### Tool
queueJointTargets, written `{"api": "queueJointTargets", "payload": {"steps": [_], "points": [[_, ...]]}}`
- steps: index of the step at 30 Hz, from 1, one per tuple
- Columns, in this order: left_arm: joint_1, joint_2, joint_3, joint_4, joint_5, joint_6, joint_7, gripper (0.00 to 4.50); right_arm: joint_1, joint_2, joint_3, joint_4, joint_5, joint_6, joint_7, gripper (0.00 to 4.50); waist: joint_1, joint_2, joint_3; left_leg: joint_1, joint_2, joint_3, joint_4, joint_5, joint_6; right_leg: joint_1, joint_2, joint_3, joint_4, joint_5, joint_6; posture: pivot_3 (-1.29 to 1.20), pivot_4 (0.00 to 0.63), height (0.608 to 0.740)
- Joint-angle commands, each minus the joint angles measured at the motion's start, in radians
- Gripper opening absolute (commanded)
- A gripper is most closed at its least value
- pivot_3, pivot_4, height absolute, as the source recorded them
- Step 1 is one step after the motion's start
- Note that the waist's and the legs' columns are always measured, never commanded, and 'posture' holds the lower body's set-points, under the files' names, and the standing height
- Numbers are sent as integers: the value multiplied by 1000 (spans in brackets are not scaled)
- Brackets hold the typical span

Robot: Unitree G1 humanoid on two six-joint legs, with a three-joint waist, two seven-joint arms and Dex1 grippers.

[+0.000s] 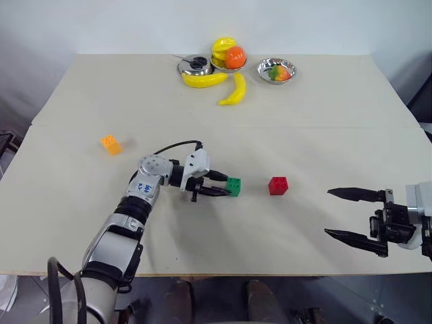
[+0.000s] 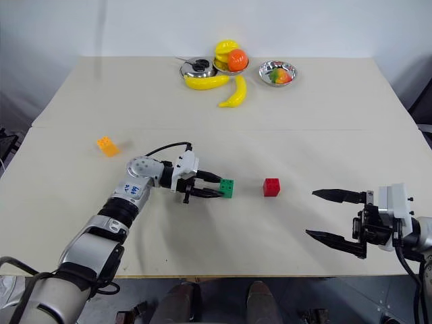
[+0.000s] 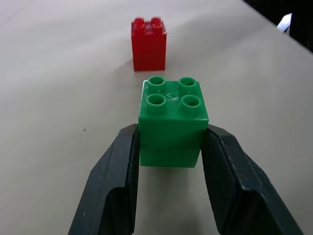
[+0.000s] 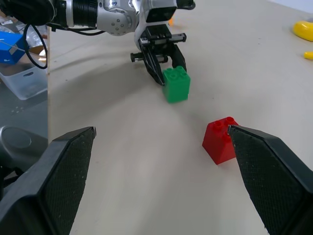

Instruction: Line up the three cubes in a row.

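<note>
Left gripper (image 1: 223, 184) clamps the green cube (image 1: 233, 186) by its flat sides; light, rigid, slippery plastic; red cube (image 1: 277, 185) at three o'clock.

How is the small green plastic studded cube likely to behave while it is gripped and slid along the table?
The small green plastic studded cube looks rigid, so it probably won't deform between the left gripper fingers. Its flat faces suggest sliding, not rolling. Being slightly taller than wide, with smooth glossy sides, it might tip or slip if pushed high.
</note>
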Motion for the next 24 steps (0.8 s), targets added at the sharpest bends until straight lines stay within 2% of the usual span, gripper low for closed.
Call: {"api": "queueJointTargets", "payload": {"steps": [1,11,13,16,20,24], "points": [[-32,-10,15,55,21,-53,-6,1457,17,10,-37,-37,18,-4,-12,4500,1,0,0,0,0,0,0,0,0,0,0,0,0,0,0,0,150,740],[-80,-22,56,184,34,-72,-17,1457,29,17,-37,-41,19,-16,-23,4500,0,0,0,0,0,0,1,0,0,0,0,0,1,0,0,0,150,740],[-88,-24,65,202,43,-109,-4,2186,29,18,-36,-41,21,-15,-23,4500,1,0,0,0,0,0,1,0,0,0,0,0,1,0,0,0,150,740],[-99,-28,83,220,40,-124,-1,3028,26,19,-34,-40,21,-14,-21,4500,1,0,0,0,0,0,1,0,0,0,0,0,1,0,0,0,150,740],[-61,25,164,137,-52,-112,-96,4175,9,17,-22,-31,25,-10,-12,4500,-2,0,0,0,0,0,1,0,0,0,0,0,1,0,0,0,150,740],[24,106,264,-31,-162,-43,-142,4175,-28,24,3,-17,28,-3,-11,4500,-9,0,0,0,1,0,0,1,0,-1,0,0,2,0,0,0,150,740]]}}
